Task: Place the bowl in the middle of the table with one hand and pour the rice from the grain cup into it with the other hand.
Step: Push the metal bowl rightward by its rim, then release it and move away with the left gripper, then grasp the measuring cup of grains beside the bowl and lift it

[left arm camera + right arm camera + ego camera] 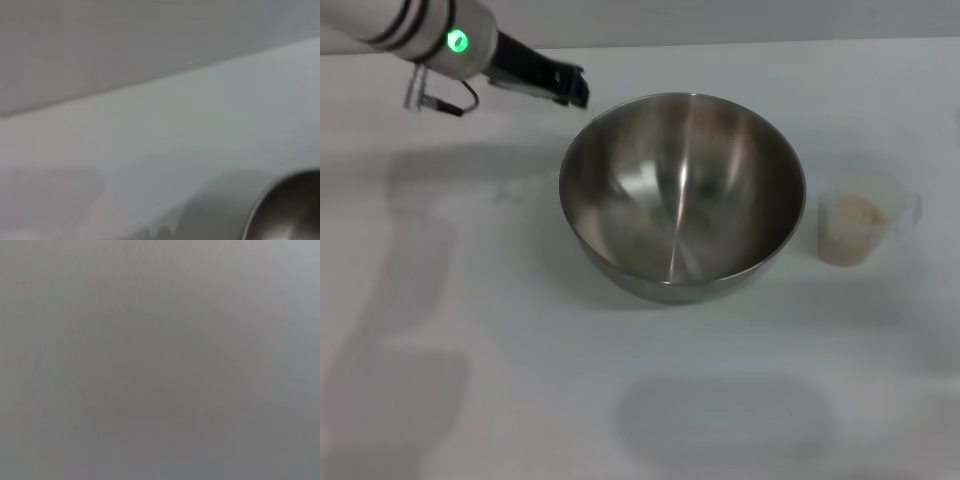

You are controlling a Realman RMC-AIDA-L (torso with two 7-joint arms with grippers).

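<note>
Head view: left pincer [570,88], grip state unclear, hovers just beside bowl [682,195]'s far-left rim.

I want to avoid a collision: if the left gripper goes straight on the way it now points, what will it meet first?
Probably the bowl. The left gripper points right and slightly down in the head view, toward the bowl's far-left rim, with only bare table between. Its height is unclear, so it might pass just over the rim.

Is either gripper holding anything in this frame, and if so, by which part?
Nothing is held. The left gripper is beside the bowl rim, apart from it; the grain cup stands alone.
</note>
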